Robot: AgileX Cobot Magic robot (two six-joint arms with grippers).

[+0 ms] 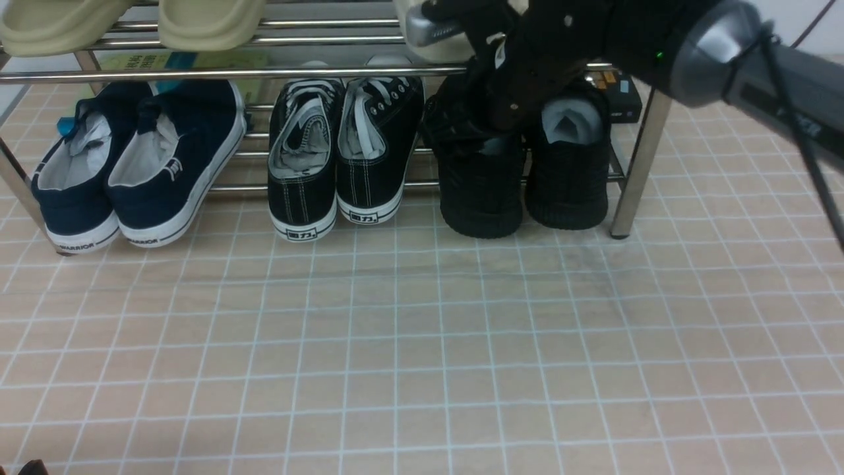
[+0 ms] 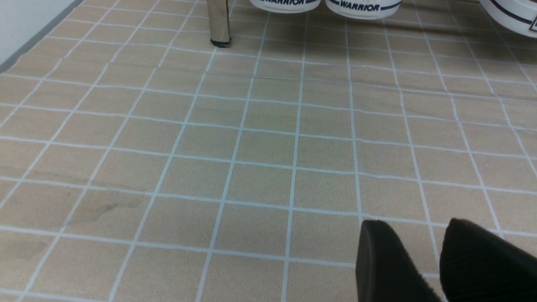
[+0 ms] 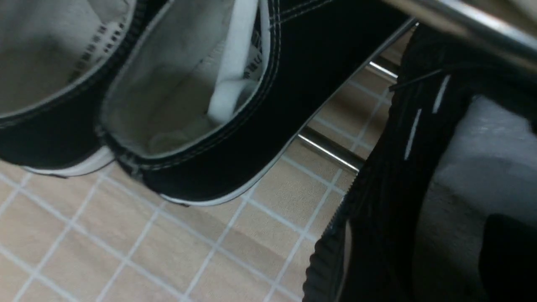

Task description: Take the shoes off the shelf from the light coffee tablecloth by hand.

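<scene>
The all-black knit shoes [image 1: 481, 191] [image 1: 568, 185] stand side by side at the right end of the chrome shelf's [image 1: 633, 165] lower tier, heels toward me, on the light coffee tablecloth [image 1: 422, 343]. My right gripper [image 1: 491, 128] reaches under the upper rail into the mouth of the left shoe [image 3: 402, 176]. One of its fingers [image 3: 507, 260] lies inside on the pale stuffing [image 3: 482, 167], and the other is lost in the dark by the shoe's side wall. The jaws stand wide. My left gripper [image 2: 432, 251] hovers low over bare cloth, with a small gap between its fingers and nothing in it.
Black canvas sneakers with white soles [image 1: 343, 165] sit in the middle of the lower tier, close beside the knit pair. Navy slip-ons [image 1: 138, 165] are at the left. Beige slippers [image 1: 198, 23] rest on the upper tier. A shelf leg [image 2: 219, 21] stands ahead of the left gripper.
</scene>
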